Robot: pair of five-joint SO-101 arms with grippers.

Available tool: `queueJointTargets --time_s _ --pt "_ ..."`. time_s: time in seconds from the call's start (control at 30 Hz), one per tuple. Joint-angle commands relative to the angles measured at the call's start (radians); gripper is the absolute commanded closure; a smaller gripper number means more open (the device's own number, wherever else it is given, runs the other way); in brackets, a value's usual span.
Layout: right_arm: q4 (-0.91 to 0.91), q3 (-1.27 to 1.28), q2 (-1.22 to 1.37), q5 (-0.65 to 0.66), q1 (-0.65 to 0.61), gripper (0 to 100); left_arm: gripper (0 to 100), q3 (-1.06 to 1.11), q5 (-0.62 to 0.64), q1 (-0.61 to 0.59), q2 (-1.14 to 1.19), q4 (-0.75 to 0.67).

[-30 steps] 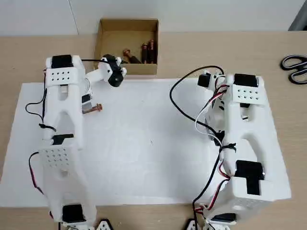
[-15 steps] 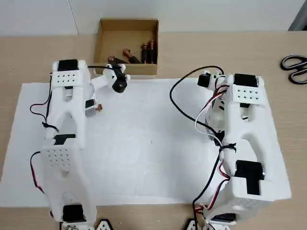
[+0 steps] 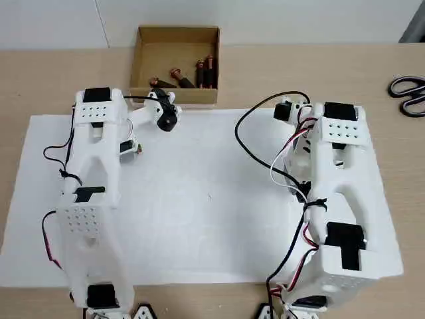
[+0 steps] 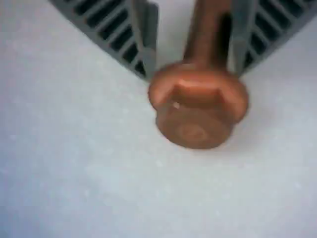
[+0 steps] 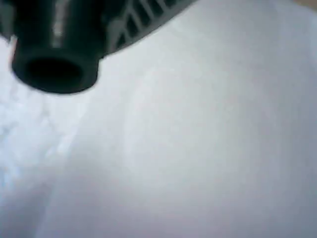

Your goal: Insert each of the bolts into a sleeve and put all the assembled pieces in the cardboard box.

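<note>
Shifted slightly right and back over the white sheet [image 3: 212, 219] this past second and tucked in under the wrist: left gripper [image 4: 193, 64], closed narrow on a coppery bolt [image 4: 198, 106]; smooth round shank, flanged hex head low over the paper; nothing fitted on it yet, so probably not box-ready; right gripper [image 5: 74, 25] unmoved, seemingly pinching a matt black tubular sleeve [image 5: 54, 69], bore open.

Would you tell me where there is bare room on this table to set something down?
The widest free patch is the white sheet between the left arm and right arm. Bare table lies between the cardboard box and the scissors. Crowded: by the left end effector holding a bolt, the right end effector holding a sleeve, and the box's right half.
</note>
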Motion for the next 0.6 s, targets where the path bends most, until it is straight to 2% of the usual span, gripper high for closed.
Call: queueJointTargets --time_s 0.0,0.03,0.3,0.43,0.57 --pt "-0.01 -0.005 -0.05 -0.008 -0.007 99.4 97 0.001 -0.005 0.015 -0.008 -0.038" --pt "-0.01 -0.005 -0.05 -0.008 -0.015 99.4 100 0.001 -0.005 0.017 -0.008 -0.038" --pt "-0.01 -0.005 -0.051 -0.008 -0.031 99.4 99 -0.016 -0.005 0.021 -0.018 0.043" --pt "-0.01 -0.005 -0.058 -0.008 -0.033 99.4 99 -0.171 -0.005 0.021 -0.018 0.18" --pt "-0.004 -0.009 -0.059 -0.008 -0.033 99.4 99 -0.262 0.026 0.023 -0.02 0.18"
